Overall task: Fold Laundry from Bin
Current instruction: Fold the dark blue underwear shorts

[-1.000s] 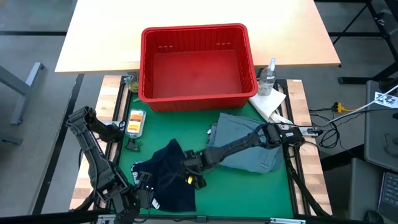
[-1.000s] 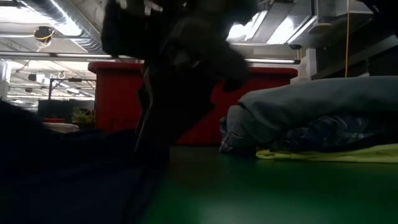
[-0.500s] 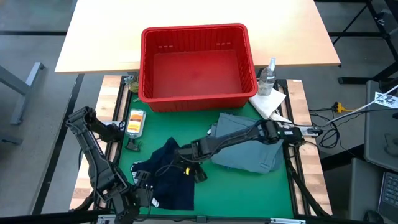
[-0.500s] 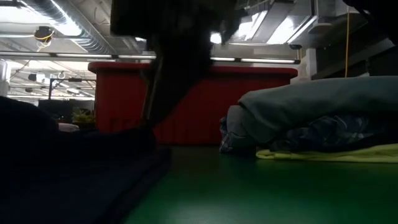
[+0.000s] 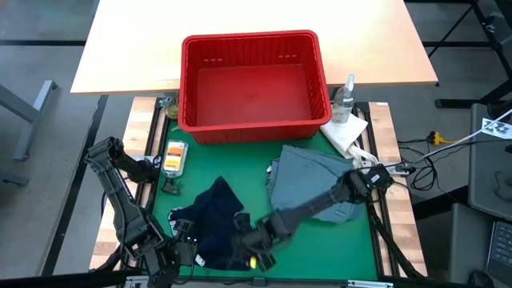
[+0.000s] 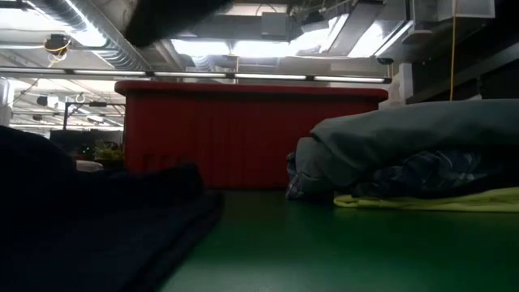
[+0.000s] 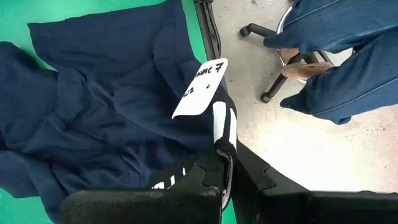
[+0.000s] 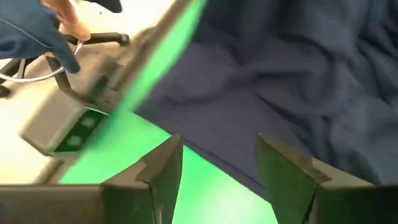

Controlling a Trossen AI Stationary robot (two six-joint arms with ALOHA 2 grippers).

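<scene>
Right end effector [image 5: 258, 254] is hovering open beside unfolded navy garment [image 5: 210, 224]; bin [image 5: 254, 124] is sitting empty, stack [image 5: 314, 182] folded.

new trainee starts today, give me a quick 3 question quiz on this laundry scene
1. True or false: the red bin holds garments.
2. Which garment lies under the right gripper? A) the yellow one B) the dark navy garment C) the plaid shirt
3. Fill in: the folded pile at the mat's right has the ______ garment on top.

Key
1. False: the bin is empty.
2. B. The right gripper's fingers stand open above the navy cloth near the mat's front edge; the left gripper is shut at the front left corner.
3. Grey-blue; the low view shows plaid and yellow cloth beneath it.
</scene>
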